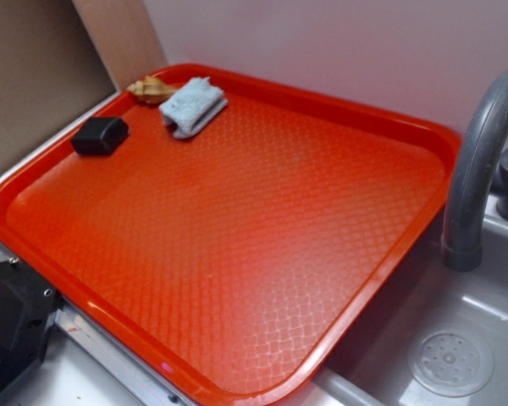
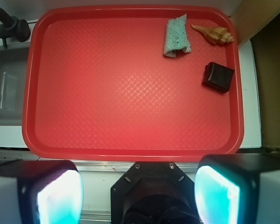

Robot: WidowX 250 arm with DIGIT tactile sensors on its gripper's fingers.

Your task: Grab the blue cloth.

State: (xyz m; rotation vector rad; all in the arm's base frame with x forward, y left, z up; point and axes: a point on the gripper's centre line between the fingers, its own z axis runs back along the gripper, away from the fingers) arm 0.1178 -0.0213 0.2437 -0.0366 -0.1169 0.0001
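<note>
Pale wall behind a grey sink with a curved grey faucet; a large textured red plastic tray lies beside the basin. Claw hangs high over the tray's near edge, its two pads spread wide, released, holding nothing. The small pale blue-grey folded terry cloth sits far ahead and to the right of the claw, near the tray's far rim. Just right of it lies a tan spiral seashell; nearer the claw, a black rectangular block. The high vantage probably serves surveying. The arm is out of the exterior view; the cloth's folds are hard to read.
</note>
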